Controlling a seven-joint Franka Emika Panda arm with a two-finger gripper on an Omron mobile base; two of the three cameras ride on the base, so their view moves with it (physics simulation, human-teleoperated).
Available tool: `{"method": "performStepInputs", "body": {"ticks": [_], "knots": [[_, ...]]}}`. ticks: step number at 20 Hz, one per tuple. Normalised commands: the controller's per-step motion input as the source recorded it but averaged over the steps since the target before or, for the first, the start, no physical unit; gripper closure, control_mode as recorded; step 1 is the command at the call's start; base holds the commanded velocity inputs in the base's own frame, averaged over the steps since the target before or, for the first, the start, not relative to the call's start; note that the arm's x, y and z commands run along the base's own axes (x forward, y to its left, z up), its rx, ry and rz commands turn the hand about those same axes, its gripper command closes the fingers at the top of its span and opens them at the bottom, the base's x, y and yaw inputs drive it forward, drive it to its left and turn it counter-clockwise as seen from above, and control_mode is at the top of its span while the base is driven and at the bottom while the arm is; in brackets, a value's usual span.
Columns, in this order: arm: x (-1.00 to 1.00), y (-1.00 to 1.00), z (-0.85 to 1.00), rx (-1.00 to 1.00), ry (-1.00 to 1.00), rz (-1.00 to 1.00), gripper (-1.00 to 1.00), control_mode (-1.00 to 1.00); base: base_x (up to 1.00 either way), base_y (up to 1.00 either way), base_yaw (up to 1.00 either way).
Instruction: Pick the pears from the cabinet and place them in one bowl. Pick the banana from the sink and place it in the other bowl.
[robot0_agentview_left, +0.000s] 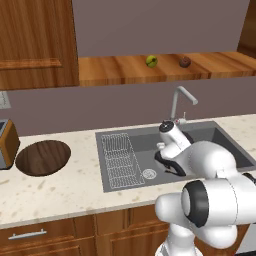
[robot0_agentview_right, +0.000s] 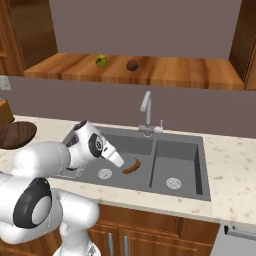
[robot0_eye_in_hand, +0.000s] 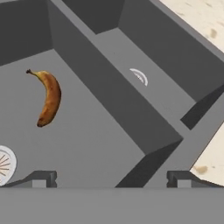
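Right, I see my end effector (robot0_eye_in_hand: 111, 177) spread wide above the sink (robot0_eye_in_hand: 109, 100), holding nothing; the banana (robot0_eye_in_hand: 49, 98) lies on the basin floor.

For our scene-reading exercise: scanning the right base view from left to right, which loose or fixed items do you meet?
Dark brown wooden bowl → yellow-green pear → reddish-brown pear → curved metal faucet → right basin's round drain.

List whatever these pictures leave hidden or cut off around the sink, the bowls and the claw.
- Banana: in the left base view the arm hides where it lies in the sink.
- Wooden bowl: cut by the left edge in the right base view.
- Claw: hand view shows just the fingertips, spread open.
- Right basin's drain: partly hidden behind the divider, hand view.
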Motion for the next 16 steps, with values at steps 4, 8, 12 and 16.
{"method": "performStepInputs", "body": {"ticks": [4,8,12,16], "knots": [[0.11,-0.03,-0.13,-0.01,-0.04,0.00,-1.00,-1.00,0.00,0.00,0.00],[0.11,-0.03,-0.10,0.00,-0.02,0.00,-1.00,-1.00,0.00,0.00,0.00],[0.15,-0.03,-0.14,-0.01,0.00,0.00,-1.00,-1.00,0.00,0.00,0.00],[0.19,-0.05,-0.17,-0.01,0.00,0.00,-1.00,-1.00,0.00,0.00,0.00]]}}
